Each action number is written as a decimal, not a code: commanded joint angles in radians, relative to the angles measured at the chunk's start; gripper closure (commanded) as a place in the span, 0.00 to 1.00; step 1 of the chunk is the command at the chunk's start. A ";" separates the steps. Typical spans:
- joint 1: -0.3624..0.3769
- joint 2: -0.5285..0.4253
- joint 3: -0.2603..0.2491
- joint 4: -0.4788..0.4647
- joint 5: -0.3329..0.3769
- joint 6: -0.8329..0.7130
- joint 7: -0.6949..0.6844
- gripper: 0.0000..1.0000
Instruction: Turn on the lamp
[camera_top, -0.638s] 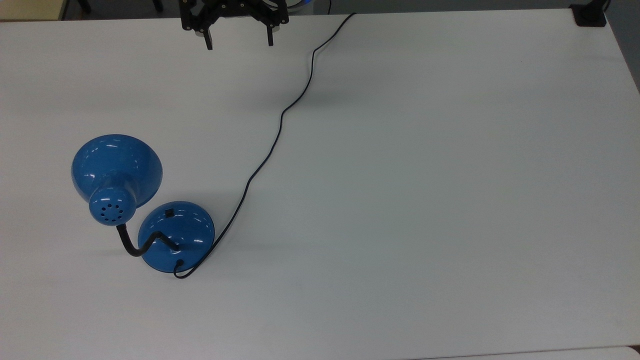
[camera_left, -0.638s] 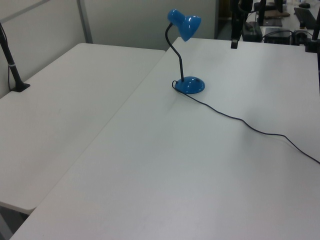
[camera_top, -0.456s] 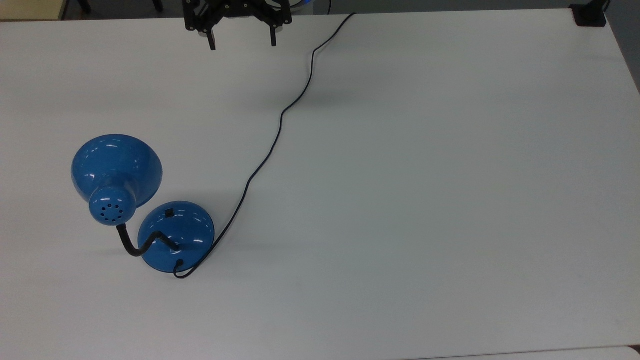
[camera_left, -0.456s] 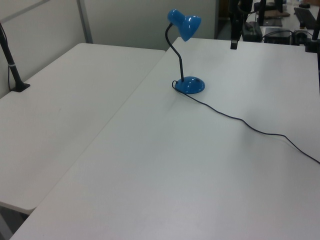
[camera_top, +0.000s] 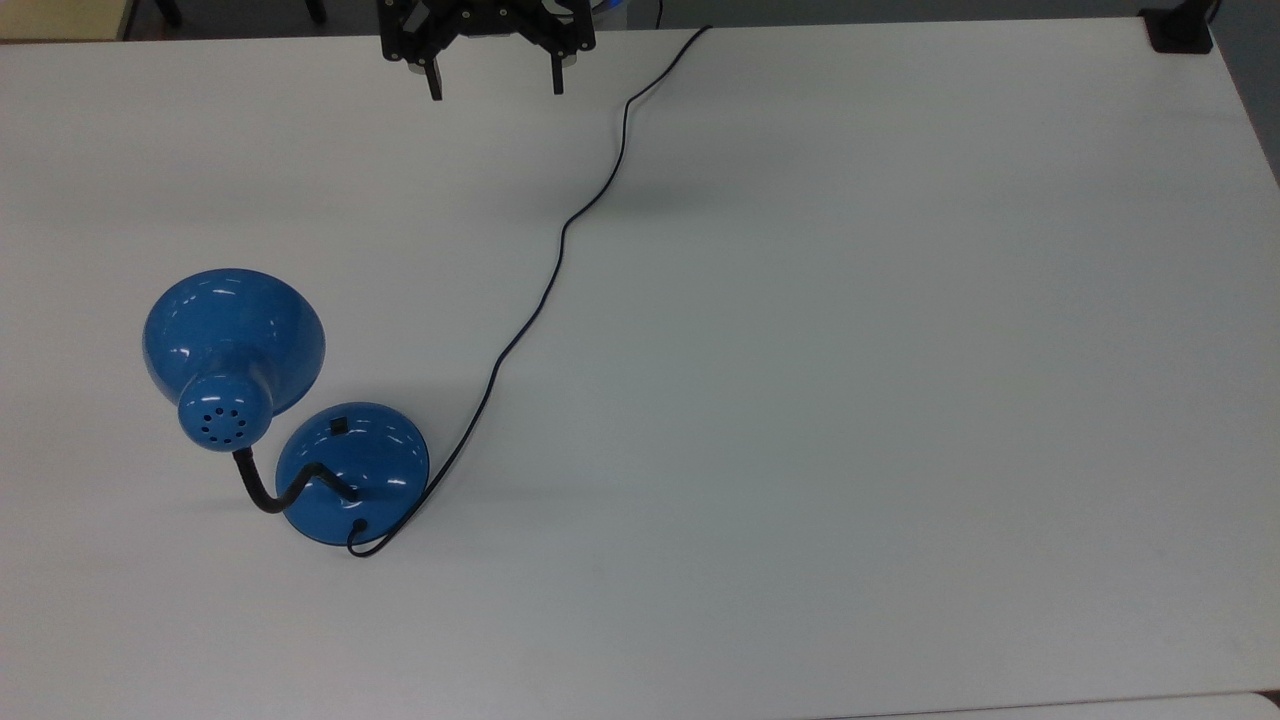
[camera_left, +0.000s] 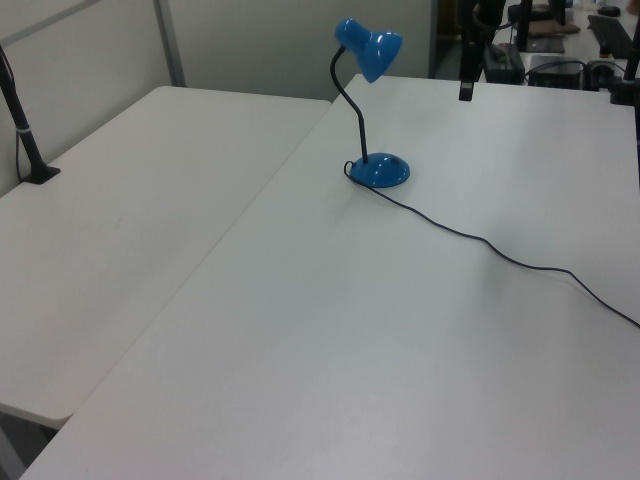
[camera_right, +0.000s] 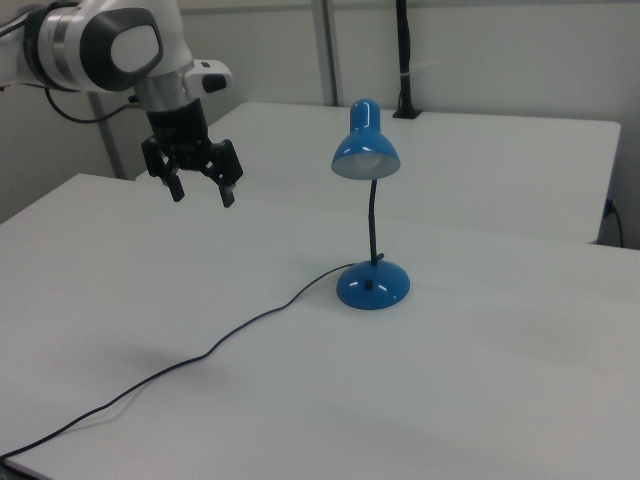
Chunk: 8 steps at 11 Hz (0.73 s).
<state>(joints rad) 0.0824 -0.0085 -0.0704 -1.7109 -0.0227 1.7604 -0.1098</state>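
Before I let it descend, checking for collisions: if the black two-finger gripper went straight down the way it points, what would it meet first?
Most likely the bare white table; the open gripper hangs well apart from the glossy blue desk lamp and thin black cord.

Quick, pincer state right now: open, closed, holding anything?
Pincer: open, holding nothing, in the air well away from the lamp.

The lamp (camera_top: 300, 420) has a glossy blue shade and domed base that catch bright highlights, like enamelled metal; its gooseneck (camera_right: 372, 225) and cord (camera_top: 560, 240) are matt black. The table (camera_top: 850, 400) is smooth, matt white. The gripper (camera_right: 200, 189) looks like matt black plastic below a glossy white arm (camera_right: 110, 45).
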 joint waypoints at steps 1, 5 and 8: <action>-0.018 -0.002 0.017 0.005 0.013 -0.025 0.015 0.00; -0.018 -0.004 0.017 0.004 0.013 -0.027 0.004 0.00; -0.027 0.012 0.017 -0.003 -0.011 -0.025 -0.132 0.00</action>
<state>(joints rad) 0.0814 -0.0065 -0.0703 -1.7127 -0.0231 1.7599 -0.1302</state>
